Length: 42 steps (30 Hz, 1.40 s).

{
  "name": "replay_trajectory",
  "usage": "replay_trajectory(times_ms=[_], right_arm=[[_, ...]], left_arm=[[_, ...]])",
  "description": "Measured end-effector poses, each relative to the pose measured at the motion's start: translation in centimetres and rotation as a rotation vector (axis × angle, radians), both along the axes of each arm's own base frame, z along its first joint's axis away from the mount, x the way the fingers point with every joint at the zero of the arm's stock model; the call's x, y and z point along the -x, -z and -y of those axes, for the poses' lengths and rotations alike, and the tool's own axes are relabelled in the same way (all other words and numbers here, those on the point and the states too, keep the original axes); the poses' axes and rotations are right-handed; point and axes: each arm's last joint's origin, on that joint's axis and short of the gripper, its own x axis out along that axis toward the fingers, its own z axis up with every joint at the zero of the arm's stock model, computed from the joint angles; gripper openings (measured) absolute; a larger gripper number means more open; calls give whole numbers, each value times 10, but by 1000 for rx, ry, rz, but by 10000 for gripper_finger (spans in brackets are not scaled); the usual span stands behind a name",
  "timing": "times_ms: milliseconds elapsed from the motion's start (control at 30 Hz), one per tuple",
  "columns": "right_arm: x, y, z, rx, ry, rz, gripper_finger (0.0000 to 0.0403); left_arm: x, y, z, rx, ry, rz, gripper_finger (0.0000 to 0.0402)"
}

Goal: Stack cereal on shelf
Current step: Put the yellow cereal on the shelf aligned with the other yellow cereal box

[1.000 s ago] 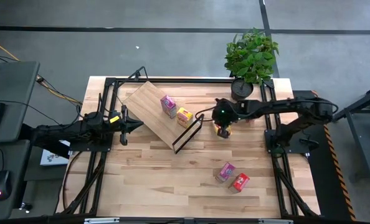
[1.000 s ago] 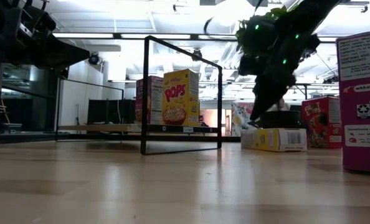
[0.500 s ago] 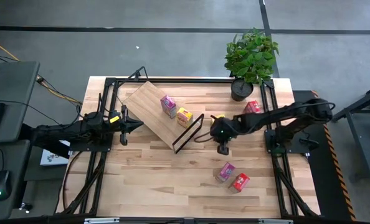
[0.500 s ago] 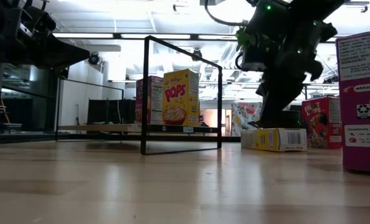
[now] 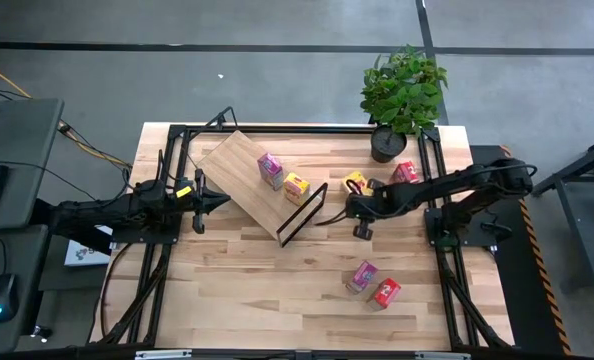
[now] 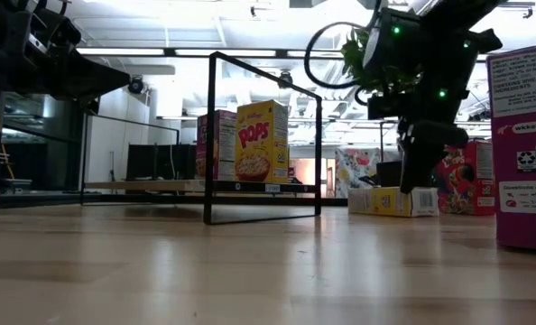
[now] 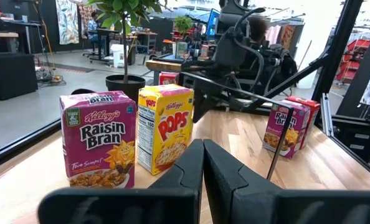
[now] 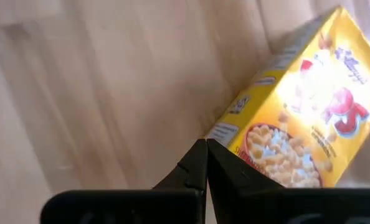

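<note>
Left end effector (image 5: 209,201) hovers at the left edge of the butcher-block desk (image 5: 237,290), its dark fingers (image 7: 197,165) clenched together with nothing between them, pointing toward the light wood rectangular shelf board (image 5: 239,170). That shelf lies at an angle on the desk, its thin black wire frame (image 5: 304,213) at the end nearer the middle. On the board stand two small upright cereal boxes side by side: a pink-purple Raisin Bran box (image 5: 270,170) and, just beside it, a yellow Pops box (image 5: 297,187).

Further right, a second yellow Pops box (image 5: 354,182) lies flat on the desk, near the frame. Right end effector (image 5: 362,231) hangs just beside this box, fingers (image 8: 200,165) clenched shut and gripping nothing, tips pointing down at the bare wood next to the box's edge. A red cereal box (image 5: 406,172) sits behind it, close to the potted green plant (image 5: 402,95). Toward the front of the desk, well apart from the shelf, another pink-purple box (image 5: 362,275) and a red box (image 5: 385,292) lie next to each other.
</note>
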Motion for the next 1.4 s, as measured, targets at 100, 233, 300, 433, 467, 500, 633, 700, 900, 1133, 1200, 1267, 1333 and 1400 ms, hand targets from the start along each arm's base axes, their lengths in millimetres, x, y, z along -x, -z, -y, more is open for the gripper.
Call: replay_trajectory(times_ms=[100, 233, 300, 433, 467, 500, 633, 700, 900, 1133, 1200, 1267, 1333, 1400], right_arm=[[0, -5, -1, -15, -9, -13, 0], [7, -24, -6, -1, -31, 51, 0], [13, -35, -8, 22, -6, 103, 0], [37, -33, -9, 14, 104, 255, 0], [44, -28, -8, 1, 143, 289, 0], [51, -22, -8, -13, 186, 328, 0], [72, 4, -9, -23, 352, 528, 0], [77, 14, -10, -10, 413, 660, 0], [89, 35, -10, 33, 486, 794, 0], [95, 42, -8, 58, 531, 749, 0], [96, 42, -8, 58, 541, 750, 0], [96, 42, -8, 64, 549, 753, 0], [96, 42, -8, 66, 549, 751, 0], [96, 43, -8, 53, 541, 739, 0]], left_arm=[[0, 0, 0, 0, 0, 0, 3], [0, 0, 0, 0, 0, 0, 3], [0, 0, 0, 0, 0, 0, 3], [0, 0, 0, 0, 0, 0, 3], [0, 0, 0, 0, 0, 0, 3], [0, 0, 0, 0, 0, 0, 3], [0, 0, 0, 0, 0, 0, 3], [0, 0, 0, 0, 0, 0, 3], [0, 0, 0, 0, 0, 0, 3], [0, 0, 0, 0, 0, 0, 3], [0, 0, 0, 0, 0, 0, 3], [0, 0, 0, 0, 0, 0, 3], [0, 0, 0, 0, 0, 0, 3], [0, 0, 0, 0, 0, 0, 3]])
